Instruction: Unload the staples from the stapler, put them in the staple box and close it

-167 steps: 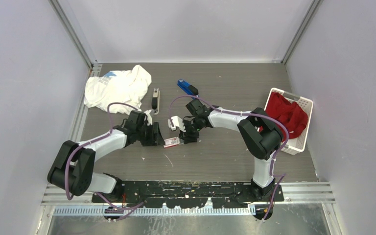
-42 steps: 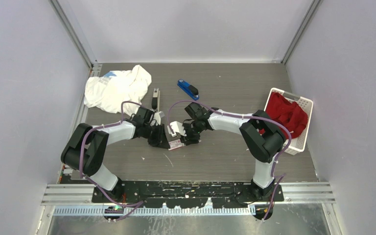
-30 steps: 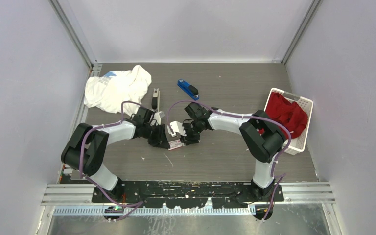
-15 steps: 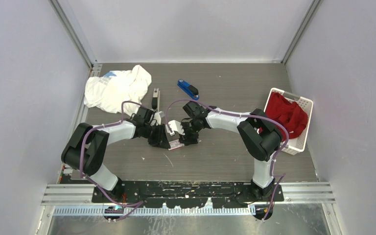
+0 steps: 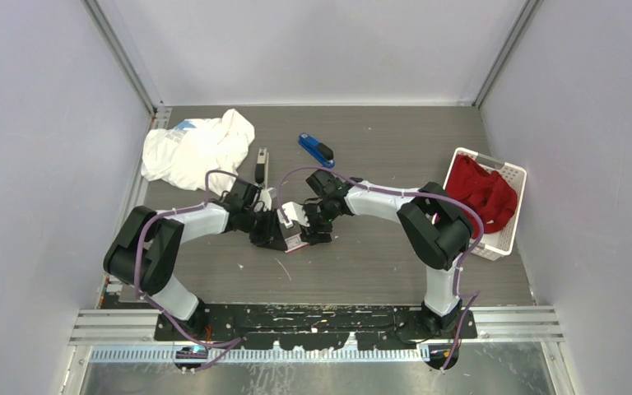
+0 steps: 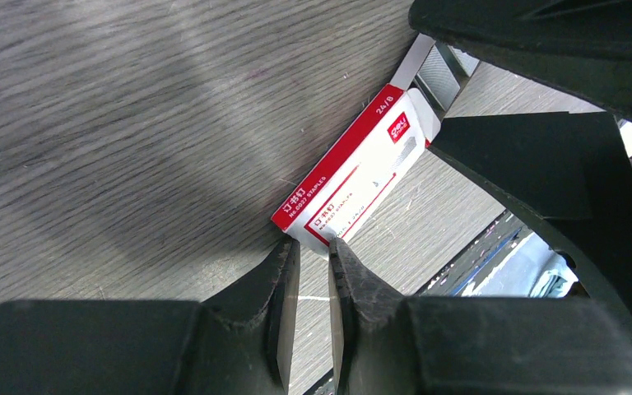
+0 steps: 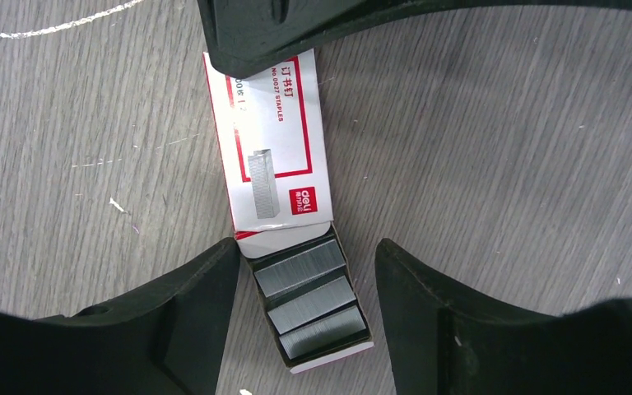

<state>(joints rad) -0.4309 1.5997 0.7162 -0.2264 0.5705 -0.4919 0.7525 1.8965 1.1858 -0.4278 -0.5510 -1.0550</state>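
Left hand (image 6: 313, 251): nearly closed, fingertips at one end of the staple box (image 7: 267, 164). It looks like a pinch on that end, which I judge to be a steadying hold so the sleeve does not slide.
Right hand (image 7: 306, 247): spread wide and gripping nothing. Its fingers stand either side of the inner tray (image 7: 329, 356), with a gap on one side only.
Staple box: small, white and red, lying flat on the tabletop (image 7: 502, 164) between the two hands. Its covered end is at the left hand and its open end faces the right hand.
Inner tray: drawn partly out of the sleeve, so the contents are exposed to the right hand.
Staples (image 7: 309, 303): three silvery strips lying crosswise in the tray, directly between the right hand's fingers. Neither hand holds any.
Blue stapler (image 5: 316, 149): closed, well beyond the right hand, untouched.
Grey-black bar (image 5: 261, 169): beyond the left hand, possibly a second stapler. I cannot tell which of the two was the source.
Stage, as judged: the strips sit boxed and the tray is not yet closed.
Risk: a skewed push on the tray could tip the loose strips out.
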